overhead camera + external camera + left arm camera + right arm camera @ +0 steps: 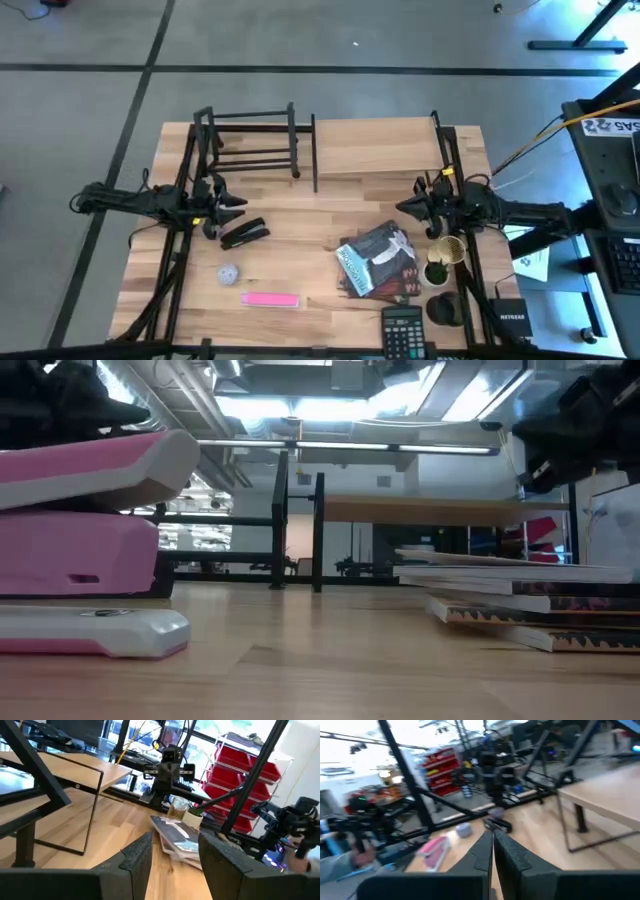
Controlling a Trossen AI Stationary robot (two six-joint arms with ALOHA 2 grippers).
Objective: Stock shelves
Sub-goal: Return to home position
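The low black metal-bar rack [250, 140] stands at the table's far left. Beside it to the right stands the light wood shelf [375, 150] on thin black posts. My left gripper [235, 205] hovers open near the rack's front, just above a black stapler [245, 233]; nothing shows between its fingers [135, 857]. My right gripper [405, 207] is shut and empty, in front of the wood shelf and beyond a stack of magazines [380, 260]. A pink stapler [270, 299] and a small grey ball [228, 272] lie near the front left.
A calculator [403, 328] lies at the near edge. A gold tin [447, 250], a small pot with a plant [436, 272] and a dark round thing [441, 306] stand at the right by the magazines. Bare tabletop lies between the two grippers.
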